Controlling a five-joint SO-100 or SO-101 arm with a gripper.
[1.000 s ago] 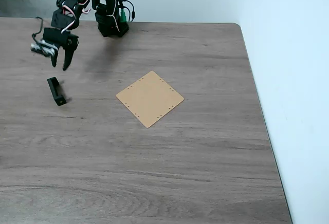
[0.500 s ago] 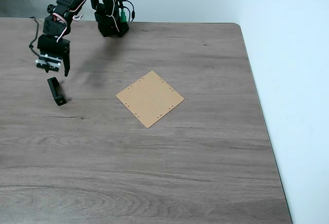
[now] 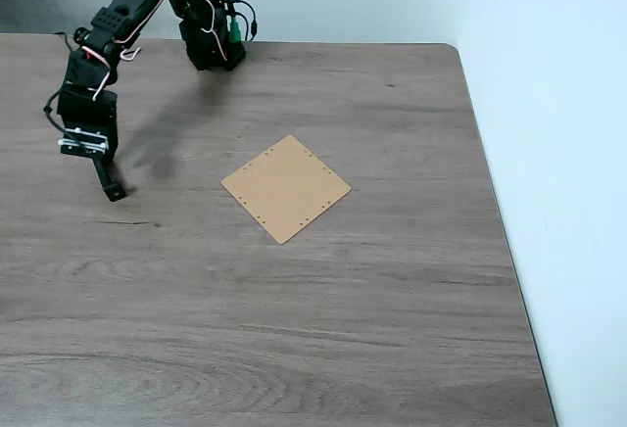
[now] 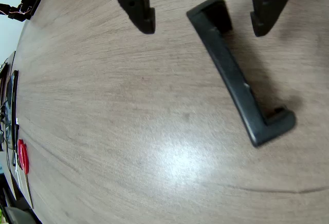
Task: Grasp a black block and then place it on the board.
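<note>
Dropping since a second ago, the hand (image 4: 203, 26) now hangs spread around one end of the black block (image 4: 237, 82) near the bench's (image 3: 343, 300) left edge; grasp comes next, the board (image 3: 285, 188) waiting.

One black block (image 4: 237, 77), one board (image 3: 285, 188) (tan, square), one arm (image 3: 122, 25), all on one table (image 3: 343, 300).

Plain indoor workspace, likely an office or lab bench: grey wood-grain laminate table (image 3: 372, 300) with rounded corner, set against a bare pale wall (image 3: 558, 104).
</note>
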